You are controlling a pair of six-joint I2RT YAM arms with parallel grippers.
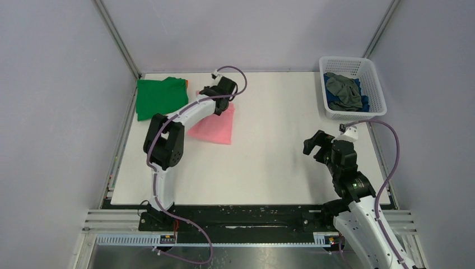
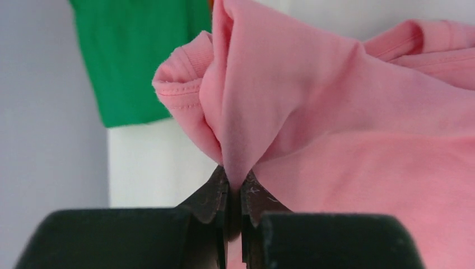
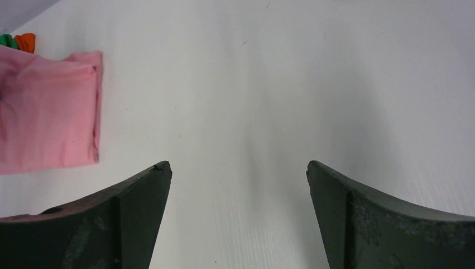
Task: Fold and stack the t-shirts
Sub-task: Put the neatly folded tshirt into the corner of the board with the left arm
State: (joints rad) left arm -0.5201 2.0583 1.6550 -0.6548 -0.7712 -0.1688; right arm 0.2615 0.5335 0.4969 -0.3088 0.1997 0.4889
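No readable txt, labels, brands, nos. or signs in any view

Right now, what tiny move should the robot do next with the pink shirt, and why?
Probably lift the pinched edge and carry it toward the green t-shirt. The left pincer is shut on a bunch of the pink t-shirt, which looks folded and lies close beside the green one. The right pincer is open, far off.

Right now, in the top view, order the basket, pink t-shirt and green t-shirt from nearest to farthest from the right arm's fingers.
1. White basket, far right, just beyond the right fingers.
2. Pink t-shirt, left of centre.
3. Green t-shirt, far-left corner.
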